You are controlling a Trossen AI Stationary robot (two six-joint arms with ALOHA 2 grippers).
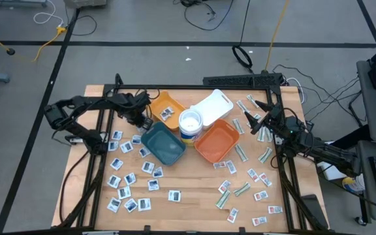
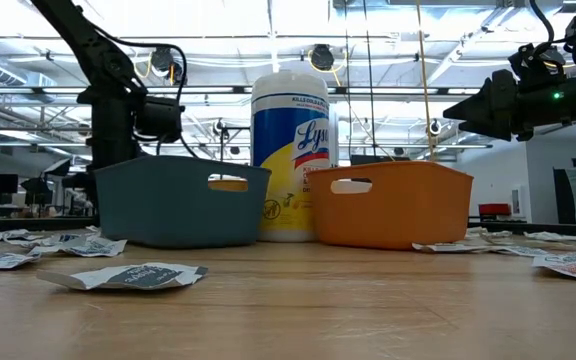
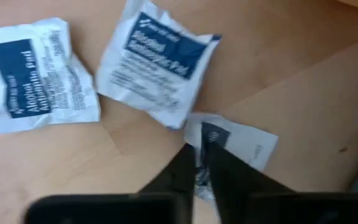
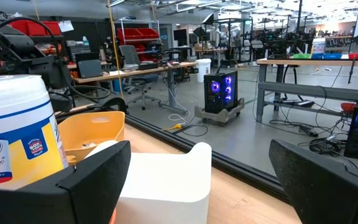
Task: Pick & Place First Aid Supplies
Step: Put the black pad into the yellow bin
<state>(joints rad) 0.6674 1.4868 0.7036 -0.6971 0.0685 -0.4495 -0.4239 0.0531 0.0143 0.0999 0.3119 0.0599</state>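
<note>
My left gripper (image 3: 199,163) sits low over the table's left side, just beside the teal tray (image 1: 163,144) — its fingers are pinched together on the near corner of a white packet with a dark blue mark (image 3: 238,142), which lies flat on the wood and runs straight ahead of the fingertips. Two more alcohol-pad packets (image 3: 157,61) lie just beyond (untouched). I judge a straight lift comes next. My right gripper (image 1: 261,125) waits spread wide, raised past the orange tray (image 1: 217,141).
</note>
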